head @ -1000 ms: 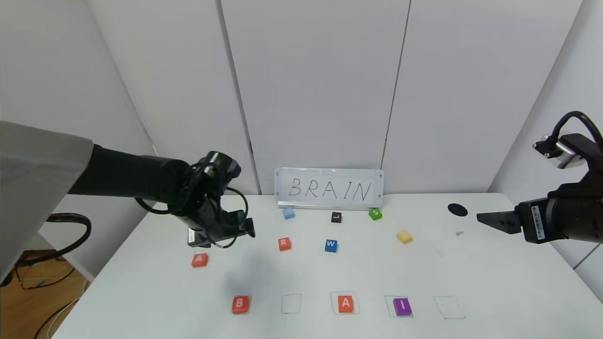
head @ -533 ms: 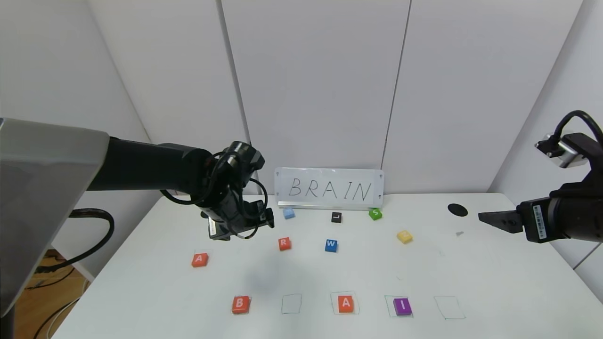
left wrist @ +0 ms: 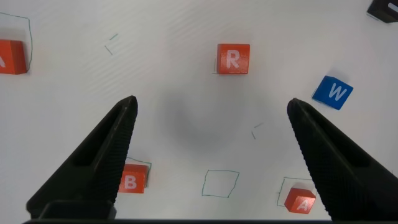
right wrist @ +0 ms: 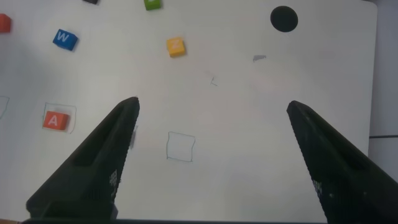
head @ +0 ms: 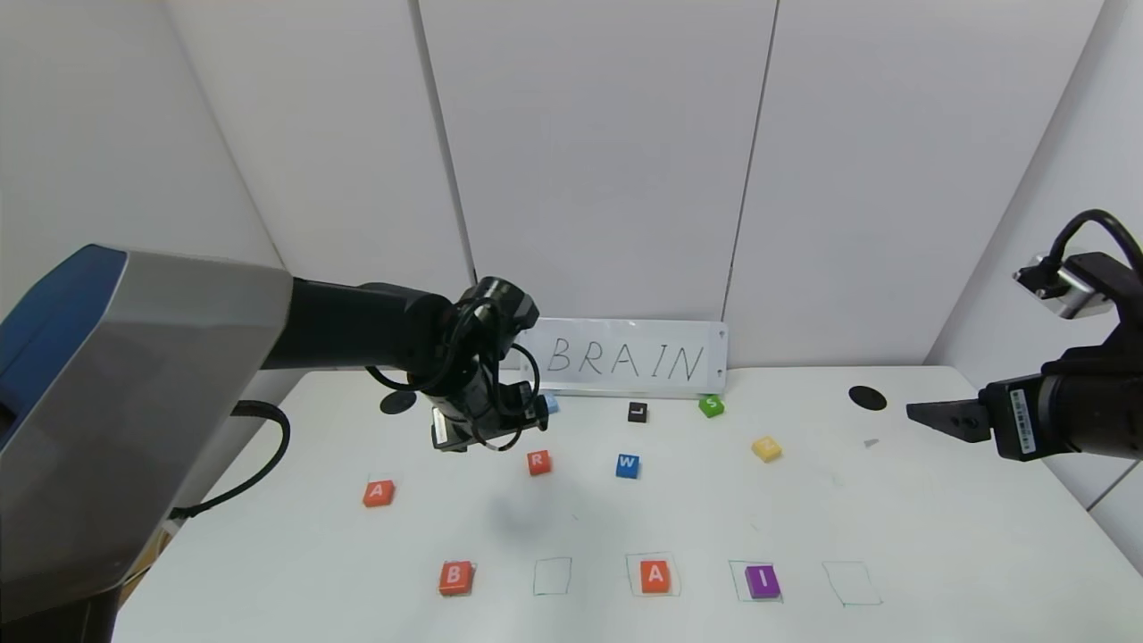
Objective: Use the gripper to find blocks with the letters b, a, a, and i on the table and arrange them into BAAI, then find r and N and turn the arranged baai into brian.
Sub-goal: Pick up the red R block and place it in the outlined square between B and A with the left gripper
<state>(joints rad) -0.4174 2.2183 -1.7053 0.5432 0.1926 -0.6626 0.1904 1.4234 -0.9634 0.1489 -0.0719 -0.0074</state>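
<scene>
The robot's left arm has a grey shell with a blue edge, a black tube and looped black cables at the left gripper, whose 2 fingers are black wedges, while the right gripper carries a white label and silver camera.

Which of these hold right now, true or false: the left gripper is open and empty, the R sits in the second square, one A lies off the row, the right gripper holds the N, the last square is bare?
1. The left gripper is open and empty. True.
2. The R sits in the second square. False: that square is bare, and the R lies farther back, just ahead of the left gripper.
3. One A lies off the row. True, to the left of it.
4. The right gripper holds the N. False: it is open and empty; the N lies on the table.
5. The last square is bare. True.
</scene>
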